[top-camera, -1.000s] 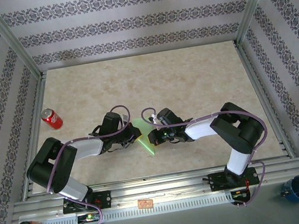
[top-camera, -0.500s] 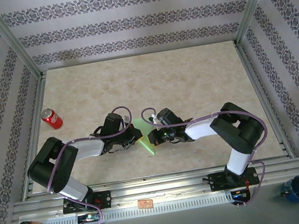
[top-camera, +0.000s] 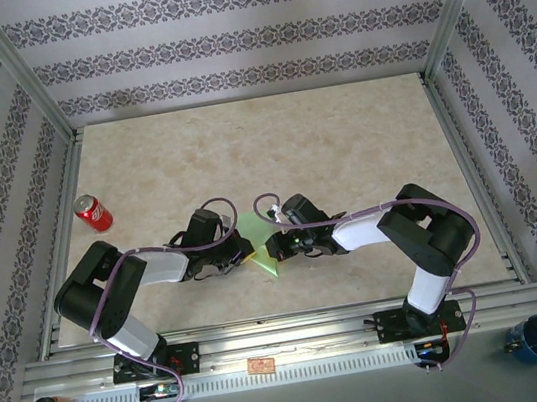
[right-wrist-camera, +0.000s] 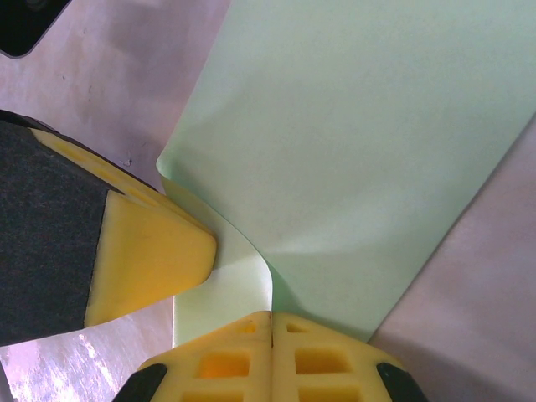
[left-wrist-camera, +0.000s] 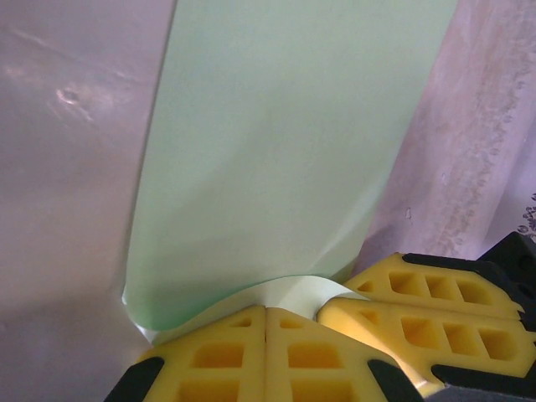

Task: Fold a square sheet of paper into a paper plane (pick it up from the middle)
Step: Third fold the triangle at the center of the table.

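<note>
The left gripper (top-camera: 243, 254), from above: fingers together, nose to nose with the right gripper (top-camera: 276, 250) over the near middle of the table (top-camera: 362, 147). The square sheet of paper (top-camera: 257, 241) sits between them. It shows as a narrow green wedge, so it is folded, not flat. The red can (top-camera: 93, 213) is well apart, far left.

Left wrist view: left gripper (left-wrist-camera: 266, 311) clamped on a curled lip of the sheet (left-wrist-camera: 276, 151). The rest runs away smooth, with no sharp crease visible.

Right wrist view: right gripper (right-wrist-camera: 270, 316) likewise clamped on a rolled edge of the sheet (right-wrist-camera: 360, 151), with the other arm's finger (right-wrist-camera: 151, 260) just beside.

Judgement: the pick-up from the middle looks done. The first fold is made; the next is only a soft roll. The nose is under way, the wings are left, and nothing is dart-shaped yet.
</note>
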